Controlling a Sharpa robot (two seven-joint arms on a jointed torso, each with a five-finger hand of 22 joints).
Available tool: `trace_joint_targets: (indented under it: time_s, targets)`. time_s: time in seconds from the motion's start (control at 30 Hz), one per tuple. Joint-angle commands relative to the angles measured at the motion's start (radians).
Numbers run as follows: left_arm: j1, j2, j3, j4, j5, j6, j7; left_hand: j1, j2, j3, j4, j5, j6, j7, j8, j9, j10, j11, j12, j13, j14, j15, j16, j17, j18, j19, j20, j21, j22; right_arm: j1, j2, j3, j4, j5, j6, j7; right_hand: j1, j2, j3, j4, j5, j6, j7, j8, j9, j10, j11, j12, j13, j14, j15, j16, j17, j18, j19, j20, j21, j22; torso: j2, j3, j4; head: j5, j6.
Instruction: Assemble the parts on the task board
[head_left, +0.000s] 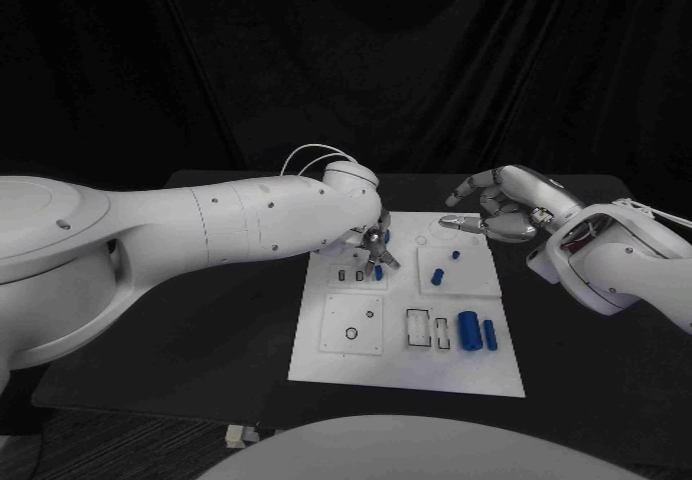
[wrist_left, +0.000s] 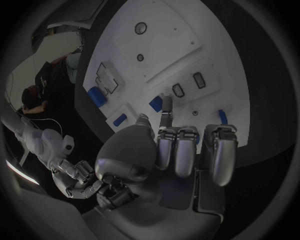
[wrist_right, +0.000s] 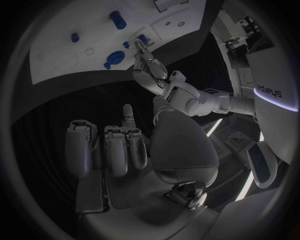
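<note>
**Left Hand Hovered Over a Small Blue Part at the Board's Far Left**

Broadly, the black table (head_left: 577, 330) carried the white task board (head_left: 411, 370) at its middle, and both white arms reached in over it. The left arm (head_left: 216, 225) stretched across to the board's far-left area, where the left hand (head_left: 369, 240) pointed down with its fingers drawn together above a small blue part (head_left: 378, 270); it held nothing, and that part stood on the board by the slots there. The right hand (head_left: 502, 205) hovered over the board's far right edge, fingers loosely curled and apart, holding nothing.

Judging by this, the step in hand was seating parts in the slots. Doing it well would mean keeping each part upright, lining it up squarely over the opening, and lowering slowly so it did not catch the rim or tip.

Two larger blue cylinders (head_left: 469, 329) lay side by side near the board's right, with smaller blue pieces (head_left: 437, 277) farther back.
</note>
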Motion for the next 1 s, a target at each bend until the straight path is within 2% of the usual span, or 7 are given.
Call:
trace_joint_targets:
  time_s: [0.03,0.5,0.57,0.63,1.0]
  targets:
    - [-0.004,0.004,0.001,-0.003,0.006,0.01,0.017,0.011,-0.004,0.006,-0.001,0.002,0.005,-0.001,0.0,0.002,0.106,-0.006,0.003,0.26,0.106,-0.008,0.003,0.263,-0.012,0.052,-0.007,-0.005,0.196,-0.003,0.002,0.001,-0.001,-0.007,0.008,-0.019,0.003,0.009,0.006,-0.002,0.007,0.007,-0.001,0.001,-0.002,0.103,0.007,0.004,0.263,0.104,0.006,0.003,0.263,0.0,0.043,0.006,-0.004,0.222,0.0,0.0005,-0.0001,0.0,0.0]
    - [-0.01,0.011,0.001,-0.008,0.006,0.02,0.02,0.028,-0.009,0.019,-0.013,-0.004,0.007,-0.004,-0.004,0.01,0.106,-0.008,0.003,0.26,0.106,-0.011,0.003,0.263,-0.012,0.051,-0.009,-0.006,0.195,-0.003,0.002,0.001,-0.002,-0.007,0.013,-0.021,0.004,0.009,0.005,-0.002,0.007,0.009,-0.001,0.001,-0.002,0.103,0.008,0.004,0.263,0.104,0.007,0.003,0.263,0.002,0.04,0.006,-0.01,0.22,0.0,0.0004,0.0008,-0.001,0.0]
    - [-0.011,0.012,0.001,-0.009,0.006,0.022,0.02,0.037,-0.01,0.035,-0.021,-0.041,0.009,-0.005,-0.008,0.017,0.106,-0.01,0.003,0.26,0.106,-0.013,0.003,0.263,-0.012,0.052,-0.011,-0.006,0.196,-0.003,0.001,0.001,-0.002,-0.007,0.013,-0.021,0.004,0.009,0.005,-0.002,0.007,0.009,-0.001,0.001,-0.002,0.103,0.008,0.004,0.263,0.104,0.007,0.003,0.263,0.002,0.04,0.006,-0.01,0.22,0.0,0.0004,0.0006,-0.001,0.0]
    - [-0.011,0.012,0.001,-0.009,0.006,0.023,0.02,0.04,-0.011,0.04,-0.024,-0.046,0.01,-0.006,-0.01,0.019,0.106,-0.01,0.003,0.26,0.106,-0.013,0.003,0.263,-0.012,0.051,-0.011,-0.007,0.195,-0.003,0.001,0.001,-0.002,-0.007,0.013,-0.021,0.005,0.009,0.005,-0.002,0.007,0.009,-0.001,0.001,-0.002,0.103,0.008,0.004,0.263,0.104,0.007,0.003,0.263,0.001,0.04,0.007,-0.01,0.22,0.0,0.0001,0.0002,-0.001,0.0]
    - [-0.014,0.01,0.001,-0.01,0.006,0.027,0.02,0.079,-0.026,0.082,-0.064,-0.026,0.006,-0.007,-0.024,0.032,0.106,-0.012,0.003,0.26,0.106,-0.015,0.003,0.263,-0.011,0.049,-0.014,-0.01,0.193,-0.003,0.003,0.001,-0.005,-0.009,0.017,-0.022,0.013,0.007,0.005,-0.004,0.007,0.013,0.0,0.001,-0.003,0.103,0.009,0.004,0.263,0.104,0.009,0.003,0.263,0.002,0.038,0.008,-0.013,0.219,0.0,0.0001,0.0004,0.001,0.0]
